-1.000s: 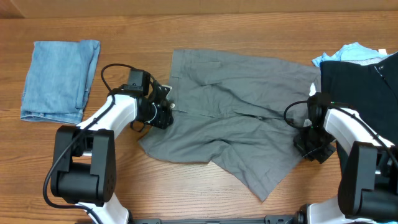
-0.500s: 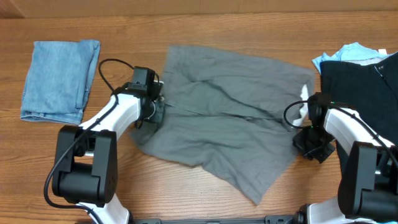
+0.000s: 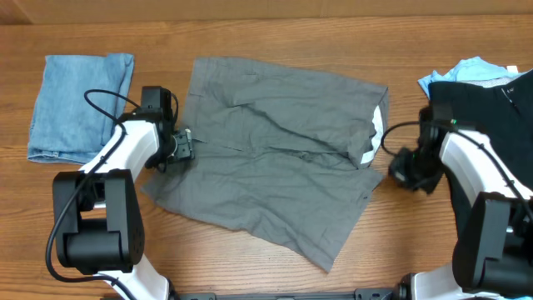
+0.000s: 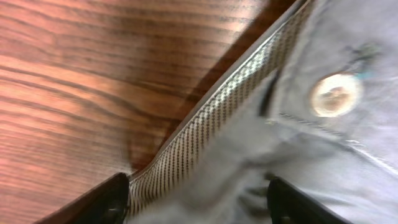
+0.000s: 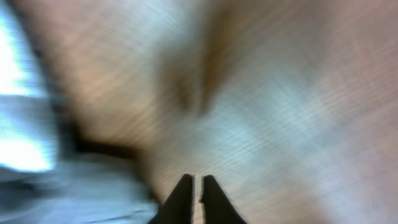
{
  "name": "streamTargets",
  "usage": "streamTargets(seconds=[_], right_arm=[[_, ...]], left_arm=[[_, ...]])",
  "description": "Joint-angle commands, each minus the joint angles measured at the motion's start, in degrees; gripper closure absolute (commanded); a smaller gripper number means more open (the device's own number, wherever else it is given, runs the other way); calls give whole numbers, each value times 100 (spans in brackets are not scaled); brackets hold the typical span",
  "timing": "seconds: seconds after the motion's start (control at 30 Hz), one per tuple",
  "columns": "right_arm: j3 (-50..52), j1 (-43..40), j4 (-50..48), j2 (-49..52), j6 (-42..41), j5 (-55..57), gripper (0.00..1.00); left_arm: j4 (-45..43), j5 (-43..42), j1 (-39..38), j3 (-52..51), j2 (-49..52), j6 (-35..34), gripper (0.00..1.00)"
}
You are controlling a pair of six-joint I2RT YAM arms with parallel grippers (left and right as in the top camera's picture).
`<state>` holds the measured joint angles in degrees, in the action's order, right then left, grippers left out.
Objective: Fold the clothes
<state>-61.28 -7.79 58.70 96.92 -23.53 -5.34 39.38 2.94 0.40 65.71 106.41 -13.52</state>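
The grey shorts (image 3: 275,167) lie spread and wrinkled across the middle of the table, with a pale lining strip (image 3: 373,133) turned up at their right edge. My left gripper (image 3: 181,147) stands open at the shorts' left edge. In the left wrist view its jaws (image 4: 205,194) straddle the patterned waistband (image 4: 211,124), and the button (image 4: 336,94) lies just beyond. My right gripper (image 3: 398,171) moves shut above bare wood just right of the shorts, its fingertips (image 5: 198,186) almost touching with nothing between them. A black garment (image 3: 483,108) lies on a light-blue one (image 3: 466,70) at the far right.
A folded blue denim piece (image 3: 79,104) lies at the far left, a short way from my left arm. Bare wooden table (image 3: 250,267) shows in front of the shorts and along the back edge.
The shorts have slid left across the table. My left gripper moved left with them and its jaws have sprung open. My right gripper has come off the shorts' right edge and is above the wood.
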Motion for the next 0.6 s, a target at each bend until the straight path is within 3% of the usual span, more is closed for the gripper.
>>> streamTargets(seconds=[0.0,0.03,0.07,0.1,0.17,0.57], right_arm=[[-793,4,-48,-44,625,-599,84],[-1038,0,31,-44,697,-706,82],[-1248,0,92,-44,1001,-920,65],[-1388,0,31,-44,1443,-1213,53],[-1443,0,-173,-44,1910,-1567,40],[-1147,-17,-844,688,1871,-2433,38]], left_arm=[[256,-286,-22,782,-721,-177,13],[282,-363,-22,918,-870,-195,1],[286,-446,-22,1036,-1043,-195,0],[278,-452,-22,1121,-1237,-195,0],[232,-446,-22,1132,-1436,-192,0],[238,-446,-22,1132,-1513,-192,0]])
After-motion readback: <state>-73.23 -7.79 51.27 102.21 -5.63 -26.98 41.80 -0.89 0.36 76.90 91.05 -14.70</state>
